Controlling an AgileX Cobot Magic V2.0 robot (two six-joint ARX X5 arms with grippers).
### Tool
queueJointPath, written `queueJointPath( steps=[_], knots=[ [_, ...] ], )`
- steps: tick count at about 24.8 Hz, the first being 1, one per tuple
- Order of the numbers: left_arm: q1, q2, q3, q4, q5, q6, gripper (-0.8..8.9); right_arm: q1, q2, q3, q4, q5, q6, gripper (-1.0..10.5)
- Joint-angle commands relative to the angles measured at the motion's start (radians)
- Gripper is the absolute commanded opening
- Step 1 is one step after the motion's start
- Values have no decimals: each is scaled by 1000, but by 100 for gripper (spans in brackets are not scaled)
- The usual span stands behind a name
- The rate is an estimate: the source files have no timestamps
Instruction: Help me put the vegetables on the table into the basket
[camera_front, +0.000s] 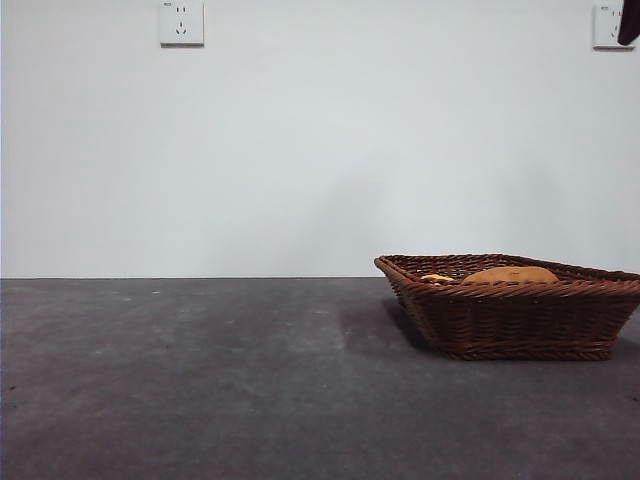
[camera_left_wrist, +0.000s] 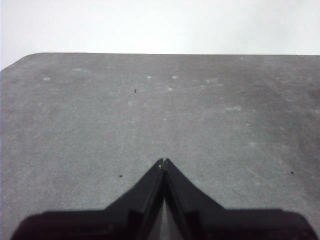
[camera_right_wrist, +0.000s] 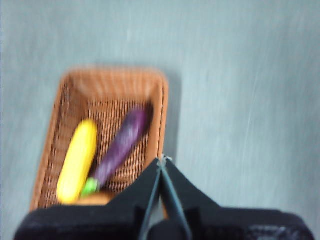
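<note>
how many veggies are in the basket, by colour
purple eggplant: 1
yellow vegetable: 1
tan-brown potato: 1
total in the basket: 3

Black wedge grippers (camera_left_wrist: 163, 161) (matte, tapered)

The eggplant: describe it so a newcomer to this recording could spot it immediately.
Find the brown wicker basket on the grey table, below the right gripper. Inside, the eggplant lies diagonally beside a yellow vegetable. It alone is slim and dark purple with a green stem end.
</note>
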Motion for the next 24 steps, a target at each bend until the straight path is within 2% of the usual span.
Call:
queueJointPath(
  steps=[1,6,11,13,15,17,20,24],
  knots=[
    [3,-1,-11,7,0,10,-1,1,8,-3,66,4,3,0],
    [3,17,-11,6,0,10,-1,1,8,-3,171,4,3,0],
    [3,31,-11,8,0,10,-1,-3,21,-6,191,1,3,0],
    [3,36,-11,7,0,10,-1,-42,-3,-9,186,79,3,0],
    [3,48,-11,6,0,10,-1,-23,-93,-50,203,146,2,0],
    [3,51,-11,7,3,10,-1,-3,-249,-183,314,145,3,0],
    [3,60,-11,6,4,10,-1,0,-506,-534,695,146,3,0],
    [3,60,-11,6,3,10,-1,0,-725,-914,1104,146,2,0]
  ],
)
